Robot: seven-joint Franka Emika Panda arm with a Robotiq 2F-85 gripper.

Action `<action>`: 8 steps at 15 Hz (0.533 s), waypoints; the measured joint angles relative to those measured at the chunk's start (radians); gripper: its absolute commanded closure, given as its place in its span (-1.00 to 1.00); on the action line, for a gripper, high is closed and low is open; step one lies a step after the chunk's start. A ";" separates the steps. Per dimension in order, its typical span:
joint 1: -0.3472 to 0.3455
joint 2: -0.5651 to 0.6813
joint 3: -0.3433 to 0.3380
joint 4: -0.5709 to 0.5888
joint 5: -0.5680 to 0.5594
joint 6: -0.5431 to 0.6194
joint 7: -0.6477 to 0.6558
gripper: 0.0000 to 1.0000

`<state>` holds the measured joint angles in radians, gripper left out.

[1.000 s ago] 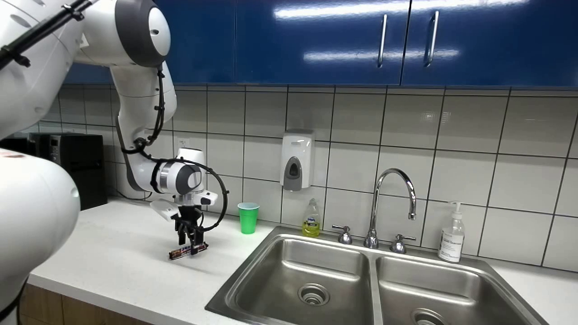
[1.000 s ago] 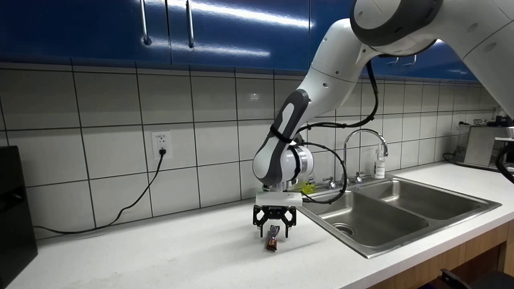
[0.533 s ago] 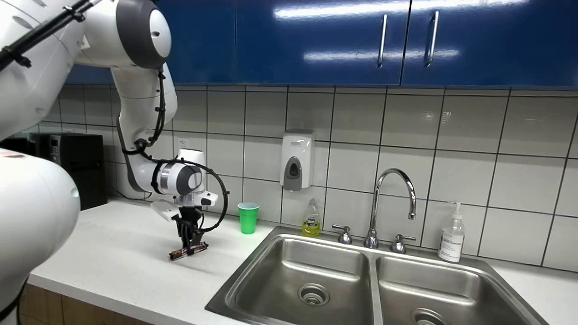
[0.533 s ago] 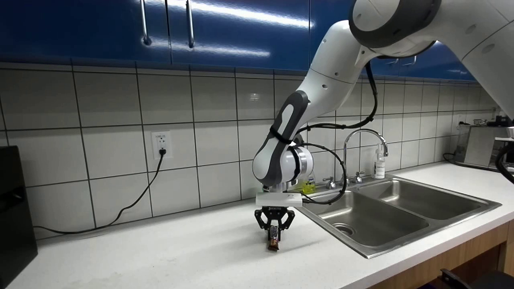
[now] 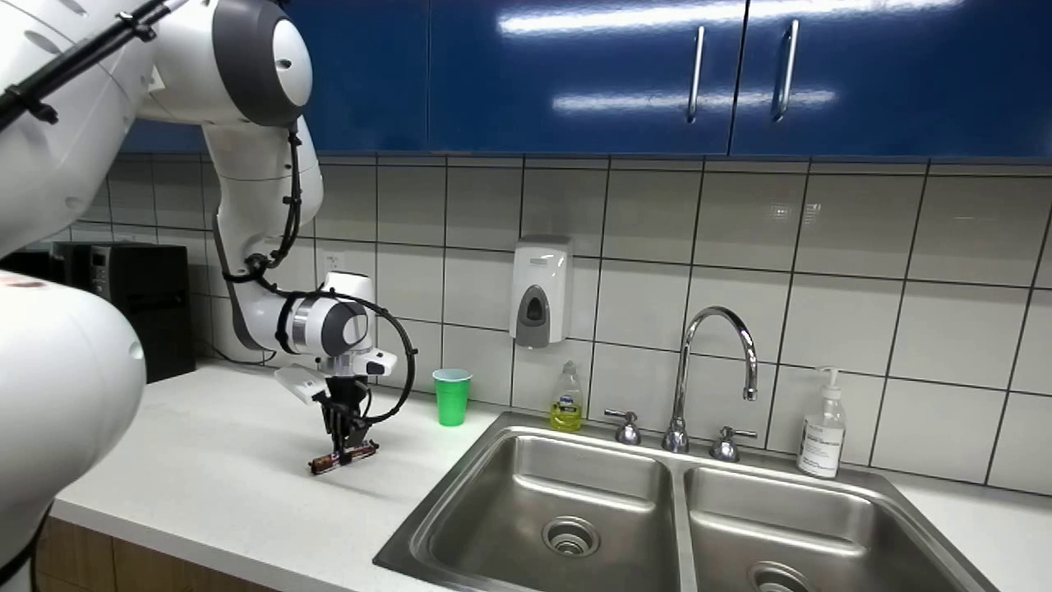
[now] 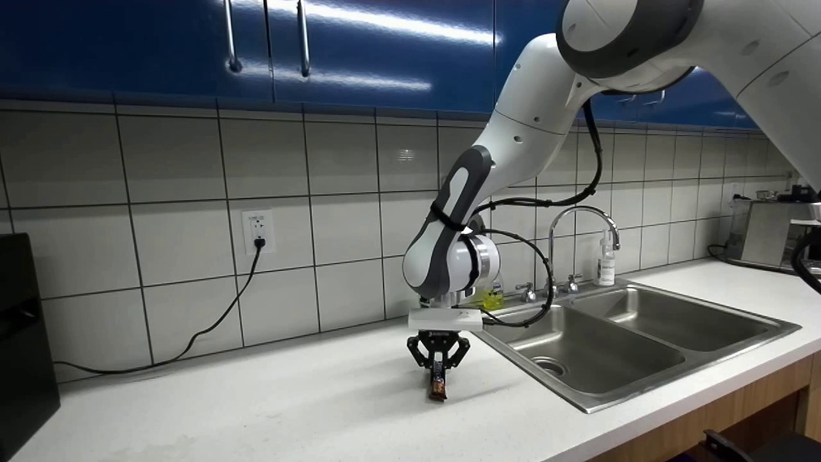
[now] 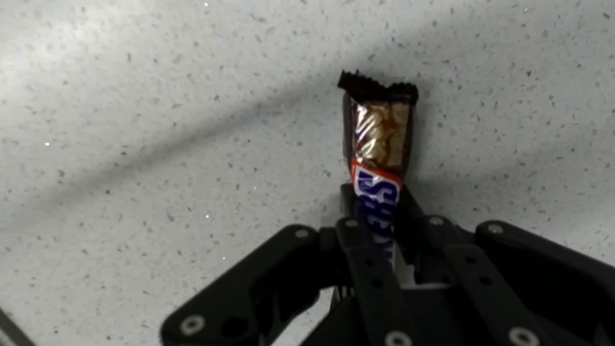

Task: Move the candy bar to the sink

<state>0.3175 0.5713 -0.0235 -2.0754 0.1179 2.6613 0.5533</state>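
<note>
While the candy bar (image 7: 382, 132), on or just above the table (image 7: 158, 72), points its crimped end up the wrist view, long axis nearly vertical there, the claw (image 6: 438, 377) is clamped around its middle, parted only by the bar's width. A green cup (image 5: 451, 400) stands near the tiled wall (image 5: 485, 353); table lies between the bar and the sink (image 5: 444, 493).

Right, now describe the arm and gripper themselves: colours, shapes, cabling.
The arm is glossy white and rounded, with dark grey joint covers. Black cables run along it and black straps wrap around it. The gripper is black and angular, with hinged linkages, silvery pivot pins and slim fingers.
</note>
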 measured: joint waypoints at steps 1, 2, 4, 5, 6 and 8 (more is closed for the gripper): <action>0.000 0.000 0.000 0.001 0.000 -0.003 0.000 0.90; 0.000 0.000 0.000 0.003 0.000 -0.006 -0.001 0.90; 0.000 0.000 0.000 0.008 -0.005 -0.019 -0.001 0.90; 0.000 -0.001 0.000 0.010 -0.009 -0.027 -0.001 0.90; 0.000 -0.003 0.000 0.011 -0.014 -0.036 -0.001 0.90; 0.001 -0.013 0.000 0.011 -0.025 -0.051 -0.001 0.90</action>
<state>0.3188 0.5586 -0.0235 -2.0640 0.0925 2.6102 0.5519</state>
